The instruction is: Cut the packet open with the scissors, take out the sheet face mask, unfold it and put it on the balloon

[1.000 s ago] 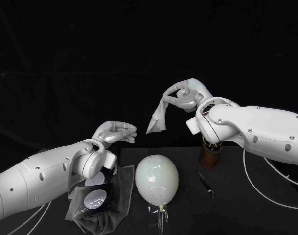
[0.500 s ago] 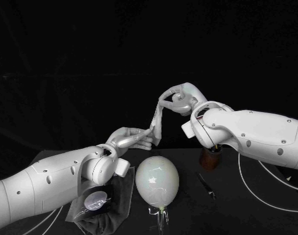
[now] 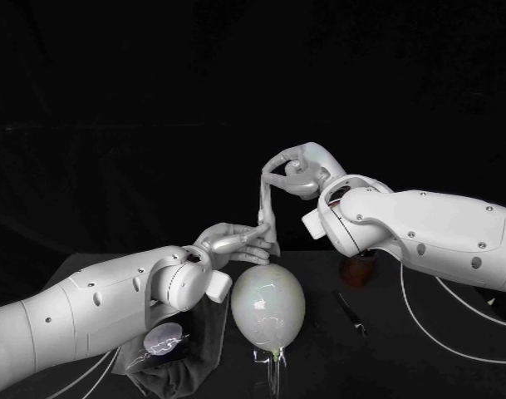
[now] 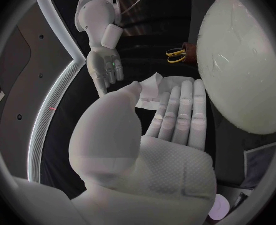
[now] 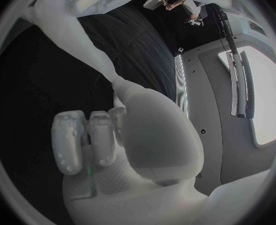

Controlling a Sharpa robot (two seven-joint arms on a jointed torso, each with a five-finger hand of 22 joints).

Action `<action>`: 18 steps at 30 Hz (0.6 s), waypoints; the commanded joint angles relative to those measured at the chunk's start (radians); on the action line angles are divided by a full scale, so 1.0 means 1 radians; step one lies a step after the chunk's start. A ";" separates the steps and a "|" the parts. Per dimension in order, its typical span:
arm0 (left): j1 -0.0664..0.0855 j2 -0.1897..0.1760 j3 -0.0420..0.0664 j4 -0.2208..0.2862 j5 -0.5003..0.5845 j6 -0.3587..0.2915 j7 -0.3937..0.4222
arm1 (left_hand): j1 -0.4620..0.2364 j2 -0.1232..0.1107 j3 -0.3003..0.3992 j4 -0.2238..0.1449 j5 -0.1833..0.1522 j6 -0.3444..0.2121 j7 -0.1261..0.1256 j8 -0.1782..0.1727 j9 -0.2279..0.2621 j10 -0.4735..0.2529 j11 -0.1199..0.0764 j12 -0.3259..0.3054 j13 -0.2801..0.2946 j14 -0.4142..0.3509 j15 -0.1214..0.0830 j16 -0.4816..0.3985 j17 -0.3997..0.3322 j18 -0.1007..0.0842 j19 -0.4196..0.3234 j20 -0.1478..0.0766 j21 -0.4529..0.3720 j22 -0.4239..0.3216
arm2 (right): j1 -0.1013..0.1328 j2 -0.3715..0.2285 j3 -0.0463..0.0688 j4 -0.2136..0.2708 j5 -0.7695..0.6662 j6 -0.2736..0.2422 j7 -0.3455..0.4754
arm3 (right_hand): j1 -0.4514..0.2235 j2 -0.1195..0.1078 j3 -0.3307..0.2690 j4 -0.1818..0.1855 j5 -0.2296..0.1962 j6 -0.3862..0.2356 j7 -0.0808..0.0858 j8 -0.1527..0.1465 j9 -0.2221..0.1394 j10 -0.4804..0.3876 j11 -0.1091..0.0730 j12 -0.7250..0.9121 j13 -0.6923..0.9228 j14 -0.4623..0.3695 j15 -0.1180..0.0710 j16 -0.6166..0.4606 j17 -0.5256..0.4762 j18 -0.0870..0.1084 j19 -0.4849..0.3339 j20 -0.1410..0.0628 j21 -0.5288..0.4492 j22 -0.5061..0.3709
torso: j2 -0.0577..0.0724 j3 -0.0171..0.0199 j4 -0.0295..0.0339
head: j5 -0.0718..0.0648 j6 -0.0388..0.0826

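Note:
The white sheet mask (image 3: 265, 208) hangs as a narrow strip above the table. My right hand (image 3: 298, 170) pinches its top end, and the strip (image 5: 87, 45) runs away from that palm (image 5: 144, 135). My left hand (image 3: 238, 241) holds the lower end just above the balloon. There the mask's edge (image 4: 152, 89) lies between the thumb and the straight fingers (image 4: 178, 112). The pale balloon (image 3: 267, 303) lies on the table under both hands and bulges close beside the left palm (image 4: 244, 60). The opened packet (image 3: 163, 341) lies under my left arm.
Yellow-handled scissors (image 4: 175, 55) stand in a brown cup (image 3: 358, 270) to the right of the balloon. A thin dark tool (image 3: 349, 312) lies on the table in front of the cup. White cables (image 3: 444, 332) trail under the right arm.
My left hand has risen and moved right from above the packet to the mask's lower end and taken hold of it. The right hand moved slightly left; the mask now hangs narrower.

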 commanded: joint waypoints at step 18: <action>0.001 0.016 0.001 -0.008 0.121 0.035 0.027 | 0.069 0.060 -0.155 -0.001 -0.001 -0.024 0.014 -0.002 -0.026 -0.044 0.002 -0.004 0.002 -0.085 0.021 -0.001 -0.016 0.002 -0.031 0.028 -0.081 -0.044 | -0.001 -0.004 0.001 0.018 -0.011 -0.011 0.012 | -0.005 -0.005 0.009 0.000 0.003 0.008 0.002 0.003 0.001 0.051 -0.023 -0.003 0.167 0.106 -0.007 0.004 0.263 -0.014 0.109 -0.003 0.003 0.263 | 0.000 -0.0014 0.0016 | -0.002 0.001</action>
